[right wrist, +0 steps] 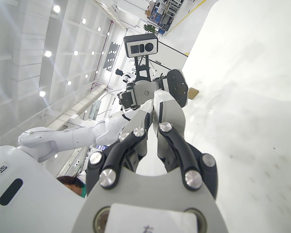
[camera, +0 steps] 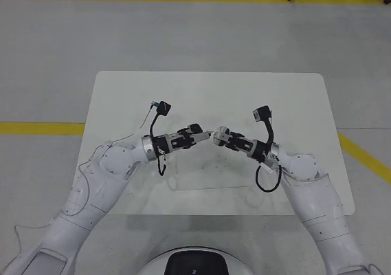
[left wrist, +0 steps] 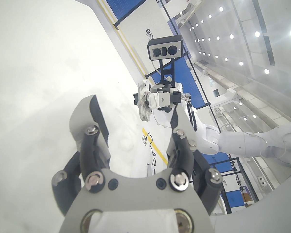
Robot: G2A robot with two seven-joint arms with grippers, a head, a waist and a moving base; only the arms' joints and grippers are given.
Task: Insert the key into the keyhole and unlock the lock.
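Observation:
Both arms meet over the middle of the white table [camera: 277, 96]. My left gripper [camera: 200, 130] [left wrist: 133, 106] is open with nothing between its black-padded fingers [left wrist: 99, 117]. Facing it tip to tip, my right gripper [camera: 220, 136] [right wrist: 153, 101] is shut. Its tips look wrapped in silvery-white tape [left wrist: 143, 104], and I cannot make out a key between them. A small brass-coloured block [right wrist: 193, 93], probably the lock, lies on the table just behind the left gripper's dark finger pad [right wrist: 177, 88]; most of it is hidden.
The table's bare white top stretches all around the two grippers, with its rounded far corners [camera: 106, 77] well away. A yellow floor line [camera: 27, 128] runs beside the table.

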